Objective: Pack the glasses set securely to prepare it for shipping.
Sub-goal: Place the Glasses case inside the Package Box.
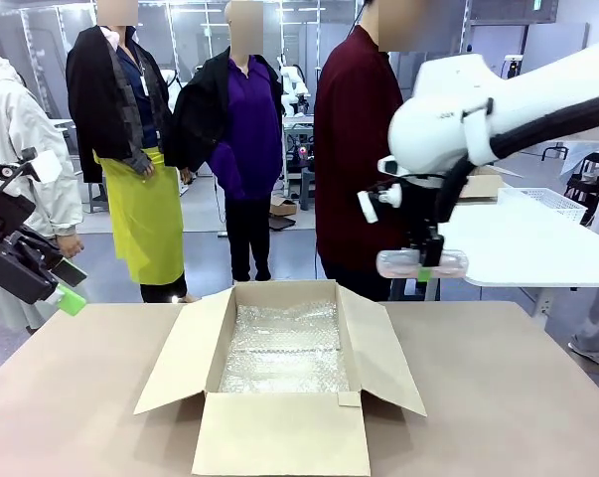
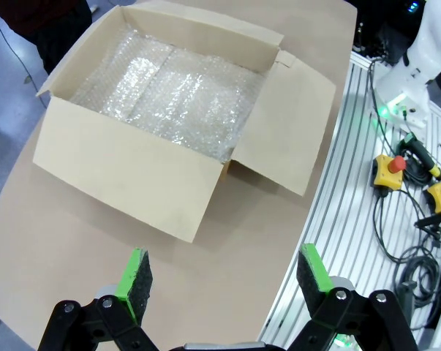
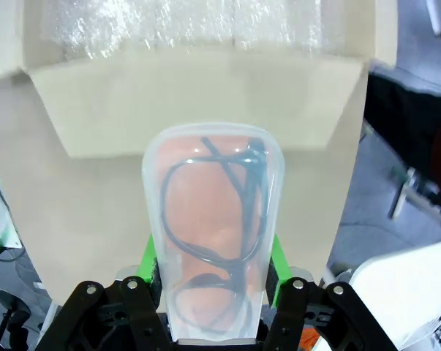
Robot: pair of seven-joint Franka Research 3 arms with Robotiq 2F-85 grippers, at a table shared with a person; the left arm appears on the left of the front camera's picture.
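Observation:
A pale pink translucent case [image 3: 213, 190] of the glasses set, with dark spectacles showing through it, is clamped between the green pads of my right gripper [image 3: 213, 257]. In the front view this case [image 1: 456, 263] hangs level in the right gripper [image 1: 423, 262], above the table and just beyond the right flap of the open cardboard box [image 1: 279, 437]. Bubble wrap [image 1: 284, 348] lines the box floor. My left gripper [image 1: 69, 286] hovers at the far left, off the table's edge. Its jaws [image 2: 221, 256] stand wide open and empty, looking down at the box [image 2: 125, 175].
A person in a dark red top [image 1: 354, 149] stands at the far side behind the box. A white table with a basket [image 1: 542, 204] is at the back right. Cables and yellow stop buttons [image 2: 388, 168] lie along the slotted rail beside the table's near edge.

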